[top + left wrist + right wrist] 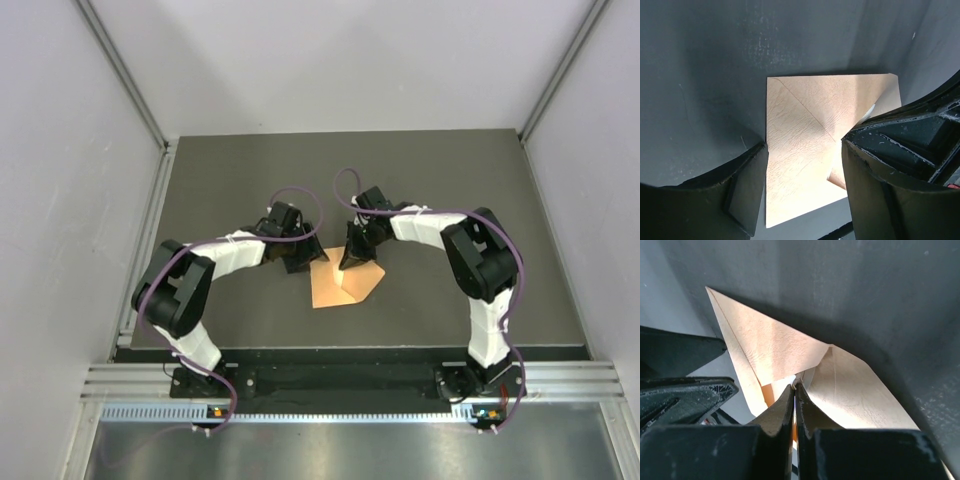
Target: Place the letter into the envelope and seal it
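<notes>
The orange envelope (335,287) lies flat on the dark table, its pointed flap (371,279) open to the right. My right gripper (352,263) stands at the envelope's mouth with its jaws shut (795,387) on a thin pale edge of the letter (782,383). Most of the letter is hidden inside the envelope (765,345). A small white bit of it shows in the left wrist view (869,111). My left gripper (298,262) is open and empty. It hangs low over the envelope's left part (805,125), with its fingers (745,185) on either side.
The dark table (250,180) has a raised edge on the left and white walls around. The two grippers are close together over the envelope, and the right one shows as a black body in the left wrist view (920,135).
</notes>
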Controlling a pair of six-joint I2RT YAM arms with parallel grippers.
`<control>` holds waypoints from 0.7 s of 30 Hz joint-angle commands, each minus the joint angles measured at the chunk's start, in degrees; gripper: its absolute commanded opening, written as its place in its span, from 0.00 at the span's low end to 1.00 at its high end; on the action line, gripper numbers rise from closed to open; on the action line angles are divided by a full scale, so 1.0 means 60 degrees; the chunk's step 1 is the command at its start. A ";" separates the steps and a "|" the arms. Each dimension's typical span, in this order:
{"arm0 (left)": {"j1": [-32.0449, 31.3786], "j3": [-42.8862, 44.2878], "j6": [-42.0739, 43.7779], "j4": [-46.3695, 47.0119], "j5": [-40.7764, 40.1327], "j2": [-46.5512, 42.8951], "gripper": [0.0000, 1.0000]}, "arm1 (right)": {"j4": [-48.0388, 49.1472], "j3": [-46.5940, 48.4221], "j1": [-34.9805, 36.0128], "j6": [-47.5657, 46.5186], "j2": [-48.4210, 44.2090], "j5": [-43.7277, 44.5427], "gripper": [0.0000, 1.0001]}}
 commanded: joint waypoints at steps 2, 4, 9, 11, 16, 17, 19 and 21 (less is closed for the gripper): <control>-0.0013 0.0245 0.0163 0.0052 -0.0375 0.0329 0.65 | 0.0189 0.0318 0.0010 -0.0864 -0.0218 -0.0175 0.00; 0.0016 0.0304 0.0222 -0.0064 -0.0550 0.0358 0.65 | -0.0133 0.0420 -0.0020 -0.1419 -0.0322 -0.0145 0.00; 0.0104 0.0318 0.0310 -0.0065 -0.0654 0.0343 0.65 | -0.1130 0.0508 -0.0078 -0.2110 -0.0556 -0.0262 0.00; 0.0104 0.0333 0.0310 -0.0007 -0.0596 0.0343 0.65 | -0.1233 0.0508 -0.0108 -0.2301 -0.0557 -0.0394 0.00; 0.0104 0.0304 0.0251 0.0242 -0.0230 0.0417 0.65 | -0.1001 0.0596 -0.0122 -0.2215 -0.0382 -0.0817 0.00; 0.0104 0.0275 0.0193 0.0300 -0.0142 0.0431 0.65 | -0.0927 0.0640 -0.0108 -0.2170 -0.0294 -0.0964 0.00; 0.0104 0.0231 0.0134 0.0564 0.0224 0.0475 0.65 | -0.0694 0.0699 -0.0108 -0.1965 -0.0118 -0.1096 0.00; 0.0104 0.0216 0.0061 0.0754 0.0458 0.0533 0.65 | -0.0532 0.0670 -0.0093 -0.1776 -0.0073 -0.1199 0.00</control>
